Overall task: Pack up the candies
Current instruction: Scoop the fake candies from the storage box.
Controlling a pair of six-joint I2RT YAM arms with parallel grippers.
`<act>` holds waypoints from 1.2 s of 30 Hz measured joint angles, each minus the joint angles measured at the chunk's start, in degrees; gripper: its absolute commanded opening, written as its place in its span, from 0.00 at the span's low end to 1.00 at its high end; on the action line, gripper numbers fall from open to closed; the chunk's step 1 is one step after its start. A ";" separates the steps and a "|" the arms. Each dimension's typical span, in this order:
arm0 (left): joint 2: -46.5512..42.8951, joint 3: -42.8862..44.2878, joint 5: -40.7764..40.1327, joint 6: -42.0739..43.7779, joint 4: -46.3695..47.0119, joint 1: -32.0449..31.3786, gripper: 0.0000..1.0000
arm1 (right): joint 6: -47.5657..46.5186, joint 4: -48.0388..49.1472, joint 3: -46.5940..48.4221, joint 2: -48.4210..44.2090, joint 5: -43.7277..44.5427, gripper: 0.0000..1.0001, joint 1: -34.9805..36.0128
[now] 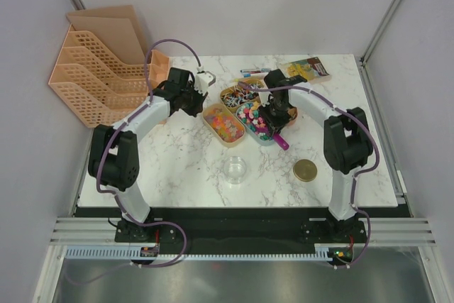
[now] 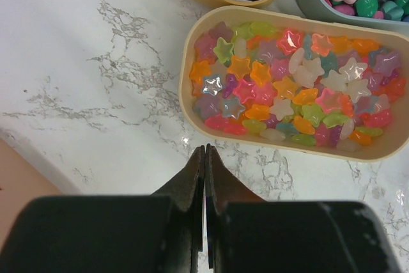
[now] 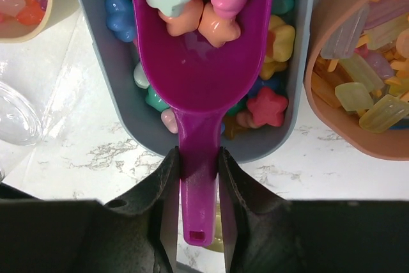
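From above: the candies [image 1: 250,113] fill tubs on the counter [image 1: 177,161], with a clear jar [image 1: 235,169] just in front of the grey tub [image 1: 261,140].

Left wrist: the left gripper [image 2: 206,151] is pinched shut, nothing visibly held, near the cream tub [image 2: 187,55] left of the grey one.

Right wrist: the right gripper [image 3: 198,158] clamps the purple scoop [image 3: 198,68] by its handle over the grey tub. The sweets look light, hard and slippery, so better scooped than pinched.
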 measured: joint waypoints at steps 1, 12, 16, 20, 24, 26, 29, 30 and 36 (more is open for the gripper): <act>-0.20 -0.02 -0.17 0.02 0.00 -0.02 0.02 | -0.09 1.66 -1.66 -1.07 -0.02 0.00 0.00; -1.27 -0.02 -2.08 1.57 0.00 0.00 0.02 | -0.66 18.97 -17.42 -11.98 0.20 0.00 -0.02; -1.33 -0.02 -2.89 1.60 -0.02 0.00 0.02 | -1.18 24.63 -22.29 -15.06 0.31 0.00 0.00; -1.73 0.15 -3.65 1.57 -0.35 0.07 0.05 | -1.64 31.10 -27.78 -18.71 0.37 0.00 0.00; -1.81 2.36 -5.03 1.75 -2.71 0.07 0.51 | -1.97 35.45 -32.00 -22.27 0.17 0.00 0.00; -1.84 3.76 -5.64 2.03 -3.52 0.07 0.74 | -1.95 37.18 -33.14 -24.06 0.11 0.00 0.00; -2.34 4.33 -6.29 1.88 -3.93 0.11 0.87 | -1.77 39.52 -34.23 -26.36 0.09 0.00 0.00; -2.58 4.33 -6.40 1.90 -4.44 0.11 0.91 | -1.73 40.15 -34.42 -27.02 0.07 0.00 0.00; -3.65 3.82 -8.85 2.64 -5.79 0.13 0.91 | -1.25 43.76 -35.60 -29.09 0.00 0.00 0.00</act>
